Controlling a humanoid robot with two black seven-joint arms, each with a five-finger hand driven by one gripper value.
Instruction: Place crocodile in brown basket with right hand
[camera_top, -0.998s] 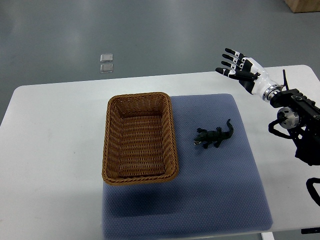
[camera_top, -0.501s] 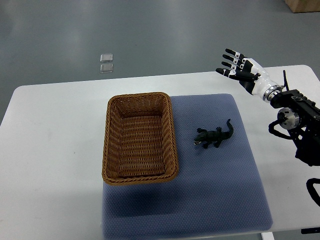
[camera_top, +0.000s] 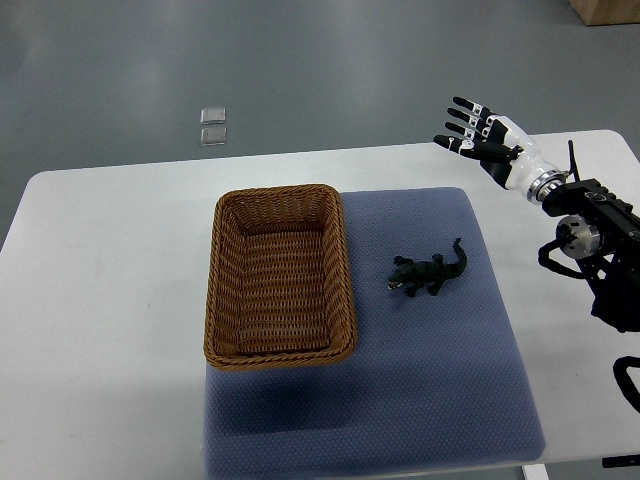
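The right hand (camera_top: 482, 140), fingers spread and empty at upper right, should descend over the crocodile (camera_top: 430, 273) mid-frame and pinch its body

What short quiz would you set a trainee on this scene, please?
1. True or false: the crocodile already lies inside the brown basket.
2. The right hand is: A) grasping the crocodile; B) open, away from the crocodile, holding nothing; C) resting in the basket.
3. Fill in: the crocodile lies on the blue ____, to the right of the basket.

Key: 1 false; 2 B; 3 mat.
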